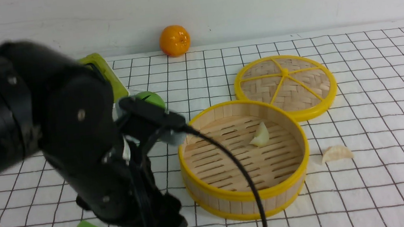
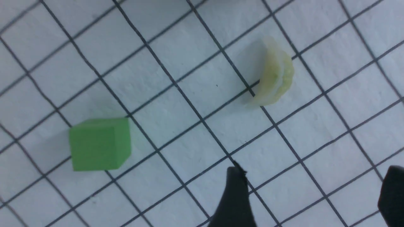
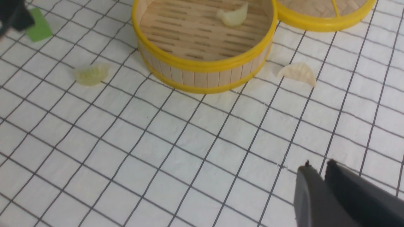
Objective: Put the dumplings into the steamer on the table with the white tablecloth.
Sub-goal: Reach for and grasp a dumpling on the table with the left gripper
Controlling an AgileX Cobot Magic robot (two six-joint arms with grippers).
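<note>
Wide-jawed and empty, the left gripper (image 2: 312,189) is hovering near the pale green pleated crescent dumpling (image 2: 274,75) on the white grid-checked tablecloth (image 2: 164,56), probably risking an off-centre descent that knocks it aside, while the nearly closed, empty right gripper (image 3: 318,166) is hanging before the round yellow-rimmed bamboo steamer (image 3: 202,66).

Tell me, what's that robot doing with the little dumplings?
It is putting toy dumplings into the steamer. One dumpling already lies inside. The left arm hangs low over a pale green dumpling on the white tablecloth, its jaws wide open and empty. A white dumpling lies on the cloth beside the steamer. The right arm is off to the side, jaws nearly together, holding nothing.
</note>
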